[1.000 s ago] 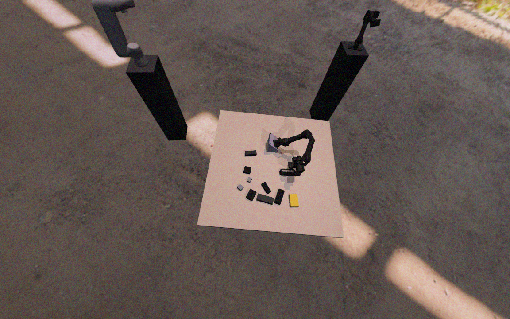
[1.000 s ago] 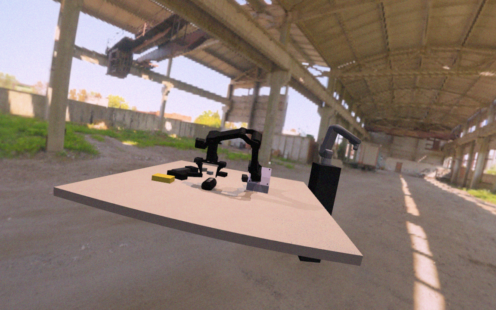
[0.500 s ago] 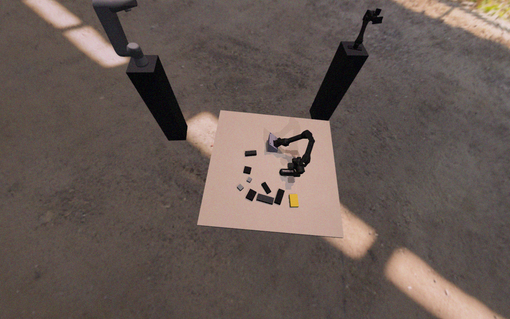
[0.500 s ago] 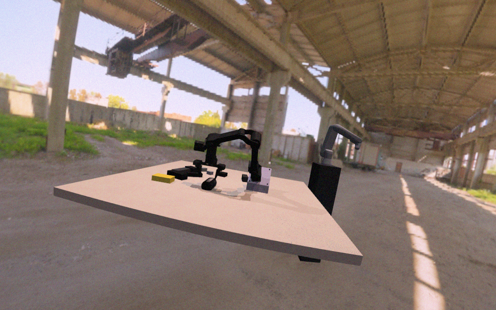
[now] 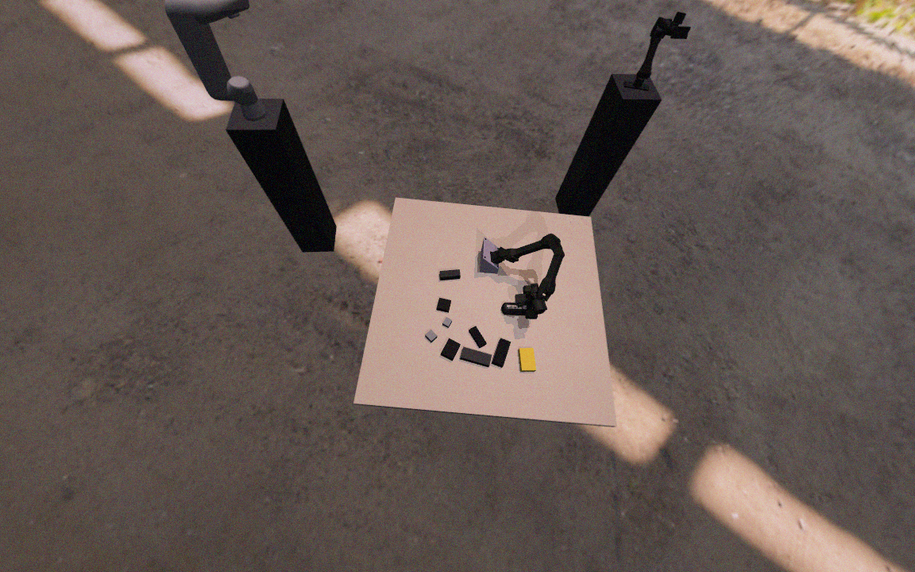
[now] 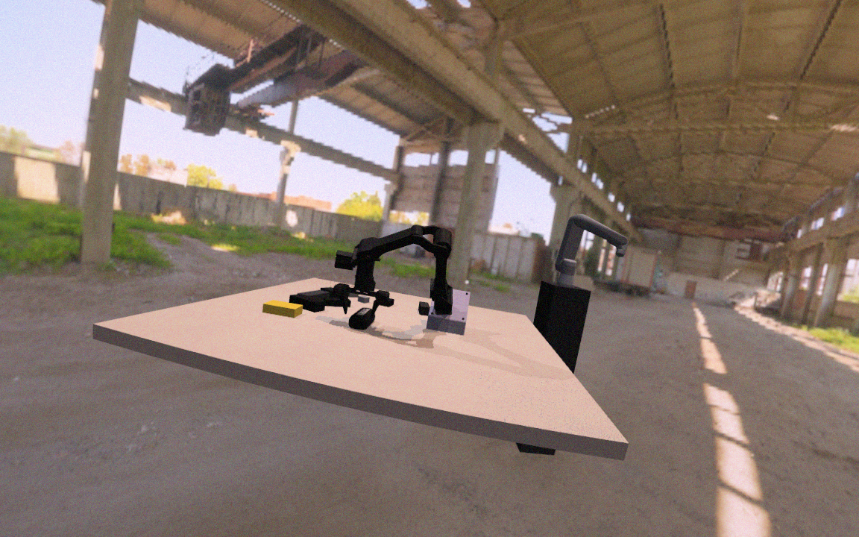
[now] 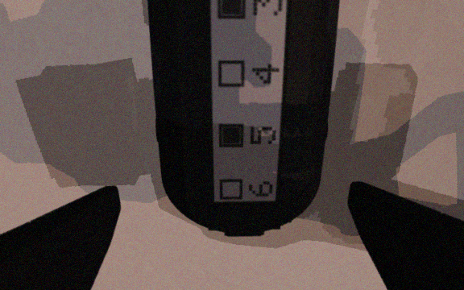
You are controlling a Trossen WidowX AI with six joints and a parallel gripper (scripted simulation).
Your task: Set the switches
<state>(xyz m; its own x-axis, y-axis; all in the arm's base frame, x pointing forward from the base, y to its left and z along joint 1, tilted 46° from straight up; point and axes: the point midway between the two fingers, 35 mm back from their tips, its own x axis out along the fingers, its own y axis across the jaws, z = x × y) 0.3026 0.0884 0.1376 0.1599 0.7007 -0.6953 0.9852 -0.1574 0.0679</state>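
Wrist view: the controller unit (image 7: 184, 121) lies upside down on the counter (image 7: 224, 262), its label (image 7: 248, 161) facing up. Visible squares read 3 filled, 4 empty, 5 filled, 6 empty; squares 1 and 2 fall outside the frame. The fingers stand spread wide to either side of the unit's rounded near end, gripping nothing. Top view: the unit (image 5: 511, 308) rests near the counter's middle, apart from the yellow block (image 5: 527, 359) and dark modules (image 5: 476, 356).
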